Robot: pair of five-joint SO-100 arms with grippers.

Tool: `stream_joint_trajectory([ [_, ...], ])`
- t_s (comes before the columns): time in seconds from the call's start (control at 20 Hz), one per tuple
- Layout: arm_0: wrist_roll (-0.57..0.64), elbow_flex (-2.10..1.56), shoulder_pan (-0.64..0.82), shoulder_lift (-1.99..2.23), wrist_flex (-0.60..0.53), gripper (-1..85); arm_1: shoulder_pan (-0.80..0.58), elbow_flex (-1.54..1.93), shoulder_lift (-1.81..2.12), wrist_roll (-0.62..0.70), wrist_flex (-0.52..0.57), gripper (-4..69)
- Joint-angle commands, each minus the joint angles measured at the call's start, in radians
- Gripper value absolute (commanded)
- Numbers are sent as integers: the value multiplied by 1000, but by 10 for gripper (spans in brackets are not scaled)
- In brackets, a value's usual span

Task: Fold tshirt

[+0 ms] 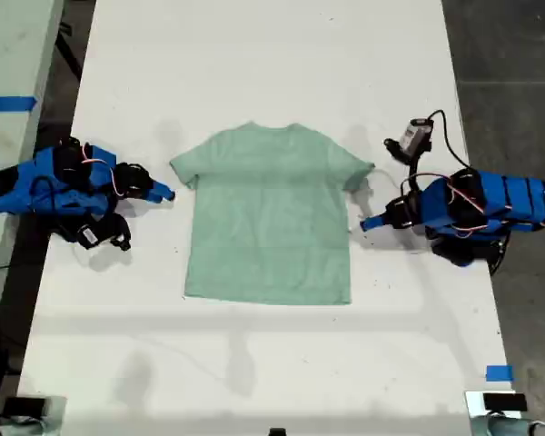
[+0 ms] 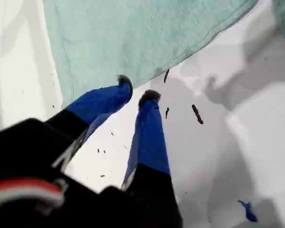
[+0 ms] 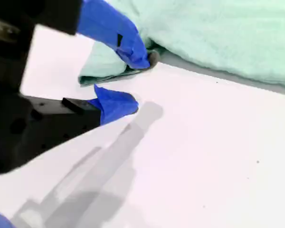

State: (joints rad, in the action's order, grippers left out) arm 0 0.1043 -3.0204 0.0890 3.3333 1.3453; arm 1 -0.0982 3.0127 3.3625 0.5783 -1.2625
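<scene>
Two blue fingers of my first hand [image 2: 137,90] are standing slightly apart with nothing between them, their dark tips hovering just at the edge of the tshirt [image 2: 133,38]. My second hand [image 3: 138,81] is gaping wider, also empty, one fingertip [image 3: 141,57] touching a bunched sleeve while the other is sitting low beside the white table [image 3: 204,156]. In the exterior view the tshirt [image 1: 271,218] is lying flat and face down at the table's [image 1: 254,54] centre, neck toward twelve o'clock, with one arm waiting at its nine o'clock and one at its three o'clock; I cannot tell which is which. The likely trouble is closing on one layer only, or on bare table, so the fold is dragging the whole shirt sideways instead of turning over. The bunched sleeve is risking a lumpy, crooked crease, and uneven lifts by the two arms would be skewing the hem. Nothing readable is showing: no print, brand or label on the cloth, only a plain scrap of blue tape [image 1: 498,372] at five o'clock.
</scene>
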Motion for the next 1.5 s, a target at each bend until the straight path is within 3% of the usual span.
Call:
stream_joint_trajectory([
  [0.0,-132,3,-140,-3,-146,17,89,-18,6,-857,69,-12],
  [0.65,-173,34,-135,-35,-163,1,121,-63,6,-896,18,-12],
  [0.8,-130,176,-94,-281,-256,1,100,-181,-100,-844,-2,-12],
  [1.0,-2,499,9,-634,-245,1,-25,-535,-482,-658,-98,-12],
  [1.3,206,930,210,-894,0,1,-397,-960,-815,-265,-313,-12],
  [1.45,304,1123,302,-1039,106,1,-568,-1101,-959,-100,-347,-12],
])
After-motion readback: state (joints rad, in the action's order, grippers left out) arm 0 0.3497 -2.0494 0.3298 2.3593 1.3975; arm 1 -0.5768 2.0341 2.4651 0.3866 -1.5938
